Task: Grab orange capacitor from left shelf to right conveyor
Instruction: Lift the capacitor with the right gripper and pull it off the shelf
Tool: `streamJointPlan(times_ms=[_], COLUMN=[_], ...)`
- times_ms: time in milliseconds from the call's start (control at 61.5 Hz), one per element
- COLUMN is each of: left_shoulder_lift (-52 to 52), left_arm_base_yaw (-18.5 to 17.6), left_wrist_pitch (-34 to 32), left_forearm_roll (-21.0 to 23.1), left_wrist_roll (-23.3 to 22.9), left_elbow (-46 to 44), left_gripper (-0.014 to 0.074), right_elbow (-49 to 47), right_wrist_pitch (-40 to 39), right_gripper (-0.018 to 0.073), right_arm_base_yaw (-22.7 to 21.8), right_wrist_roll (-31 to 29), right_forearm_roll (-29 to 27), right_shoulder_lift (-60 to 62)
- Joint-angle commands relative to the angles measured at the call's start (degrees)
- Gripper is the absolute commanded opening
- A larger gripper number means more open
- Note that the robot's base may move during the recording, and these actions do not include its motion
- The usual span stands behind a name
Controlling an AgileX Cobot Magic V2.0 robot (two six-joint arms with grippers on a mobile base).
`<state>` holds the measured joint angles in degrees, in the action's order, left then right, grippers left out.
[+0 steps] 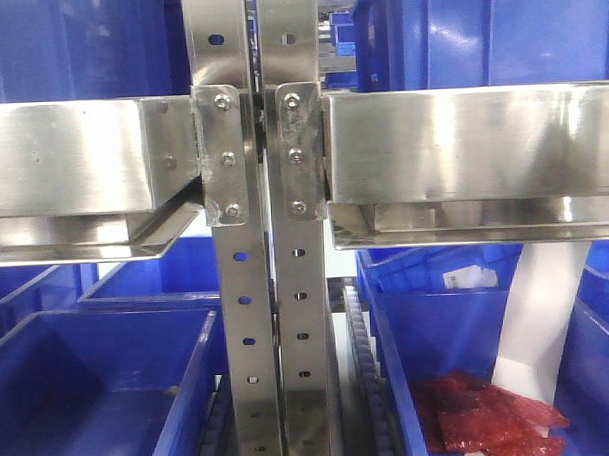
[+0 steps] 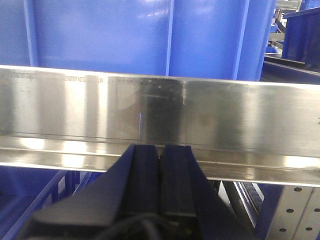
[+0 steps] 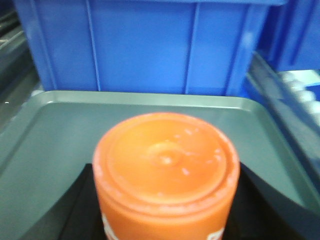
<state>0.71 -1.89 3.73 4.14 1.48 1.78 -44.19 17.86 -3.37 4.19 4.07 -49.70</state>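
Since the orange capacitor (image 3: 165, 165) sits squarely between the right fingers (image 3: 82, 210), the coming move turns on that arm alone. The cylinder lies straight ahead of the wrist, deep in the gap, with one dark finger flanking it on each side. Its long axis stands roughly upright, crosswise to the line of closing. Its flat top faces the wrist camera, so the fingers bear on the curved side wall and not on the ends. No gap shows between either finger and the orange wall, so I judge the right fingers clamped on the capacitor, spread as wide as its body. Whether its base touches anything underneath is hidden by the cylinder itself. Below and beyond the fingertips lies a shallow grey tray (image 3: 60, 115), and past the tray's far rim stands a blue bin (image 3: 145, 45).

The left fingers (image 2: 145, 175) are pressed together pad to pad with nothing between them. They point at a shiny horizontal beam (image 2: 225, 115) of the left shelf (image 1: 242, 290), which is close ahead of their tips but not touching them. By my reading that arm has no part in the carry.

The right conveyor shows in no view, so which way it lies from the fingers cannot be told. As I judge it, the pick is made and the transfer across remains.
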Motion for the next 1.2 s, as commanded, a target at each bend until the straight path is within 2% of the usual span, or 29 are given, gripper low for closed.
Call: streamJointPlan(times_ms=[0,195,456,651,1188], left_shoulder_lift=[0.7,0.7,0.7,0.7,0.7], left_arm_base_yaw=[0.1,0.1,0.1,0.1,0.1], left_wrist_pitch=[-5.1,-5.1,-5.1,-5.1,-5.1], left_forearm_roll=[0.1,0.1,0.1,0.1,0.1], left_wrist_roll=[-0.1,-0.1,-0.1,-0.1,-0.1], left_elbow=[-0.3,-0.3,-0.3,-0.3,-0.3], left_gripper=[-0.0127,-0.0127,-0.0127,-0.0127,-0.0127], right_elbow=[-1.5,4.0,14.0,16.1,16.1], right_wrist_pitch=[0.8,2.6,4.3,8.9,11.1], right_gripper=[0.0049,0.0049,0.0049,0.0049,0.0049], right_arm_base_yaw=[-0.1,0.3,2.0,2.0,2.0], right_wrist_roll=[-0.2,-0.2,-0.2,-0.2,-0.2], right_forearm_roll=[0.4,0.4,-2.4,-2.4,-2.4], right_shoulder_lift=[7.0,20.5,37.6,47.9,50.7])
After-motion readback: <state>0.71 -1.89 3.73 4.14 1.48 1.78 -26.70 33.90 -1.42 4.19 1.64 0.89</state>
